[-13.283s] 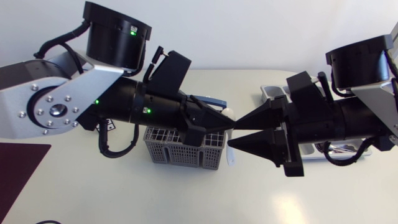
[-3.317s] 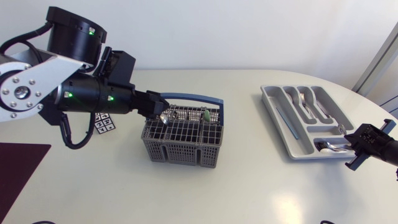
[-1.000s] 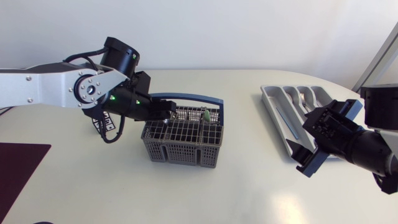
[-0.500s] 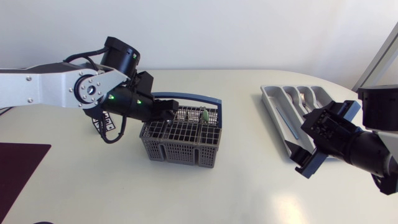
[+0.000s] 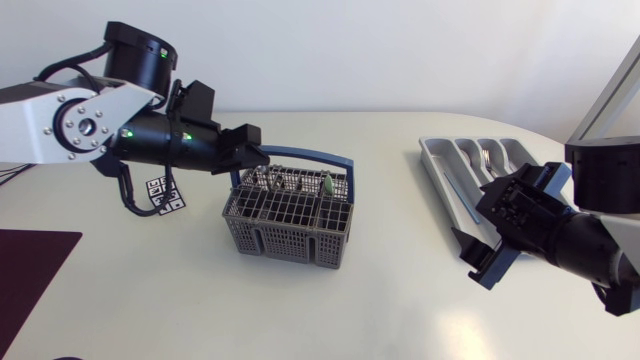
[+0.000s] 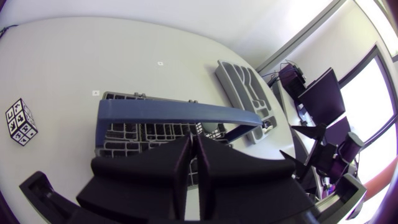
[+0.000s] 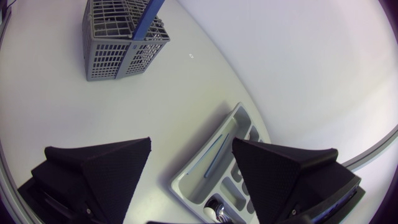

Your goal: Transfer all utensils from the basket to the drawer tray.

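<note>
The grey wire basket (image 5: 290, 225) with a blue handle (image 5: 320, 157) stands mid-table and holds several silver utensils (image 5: 278, 180) and a green-handled one (image 5: 327, 185). My left gripper (image 5: 257, 153) hangs shut just above the basket's left end. In the left wrist view its fingers (image 6: 191, 138) meet over the handle (image 6: 174, 113), and I cannot see whether a utensil is pinched between them. The grey drawer tray (image 5: 462, 152) lies at the right with forks (image 5: 487, 157) in it. My right gripper (image 5: 478, 240) is wide open over the tray's near end, with nothing between its fingers (image 7: 99, 168).
A small marker cube (image 5: 162, 190) sits on the table left of the basket. A dark red mat (image 5: 30, 270) lies at the front left corner. In the right wrist view the tray (image 7: 186, 183) holds a long bluish utensil (image 7: 213, 155), and the basket (image 7: 121, 37) stands far ahead.
My left gripper shut inside the basket, then rose out of it and drew back a little. The basket shifted slightly to the left. My right arm crept a little leftward.
</note>
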Robot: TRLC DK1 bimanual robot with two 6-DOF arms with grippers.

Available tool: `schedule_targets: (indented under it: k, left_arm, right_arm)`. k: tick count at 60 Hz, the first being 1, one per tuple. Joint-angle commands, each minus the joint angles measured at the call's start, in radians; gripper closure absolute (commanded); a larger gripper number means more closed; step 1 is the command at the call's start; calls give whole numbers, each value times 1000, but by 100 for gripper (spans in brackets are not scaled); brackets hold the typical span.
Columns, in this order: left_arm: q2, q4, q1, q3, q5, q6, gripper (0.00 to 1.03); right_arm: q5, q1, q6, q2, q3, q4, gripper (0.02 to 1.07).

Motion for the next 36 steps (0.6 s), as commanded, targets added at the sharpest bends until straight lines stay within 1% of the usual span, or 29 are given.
schedule_targets:
  k: [1, 12, 22, 28, 32, 36]
  left_arm:
    - [-48, 25, 28, -27, 55, -39, 100]
    - [-151, 75, 45, -46, 114, -56, 100]
    - [-237, 101, 44, -67, 117, -65, 100]
    - [-269, 101, 37, -66, 140, -62, 100]
    - [-283, 99, 5, -63, 147, -50, 100]
    - [-288, 99, -39, -64, 159, -28, 100]
  right_arm:
    - [12, 14, 25, 24, -7, 2, 13]
    - [12, 40, 50, 38, 18, 4, 13]
    - [11, 62, 70, 39, 38, -3, 13]
    - [-8, 74, 93, 35, 54, -18, 13]
    - [-41, 82, 117, 30, 79, -49, 13]
    - [-98, 85, 145, 27, 113, -87, 13]
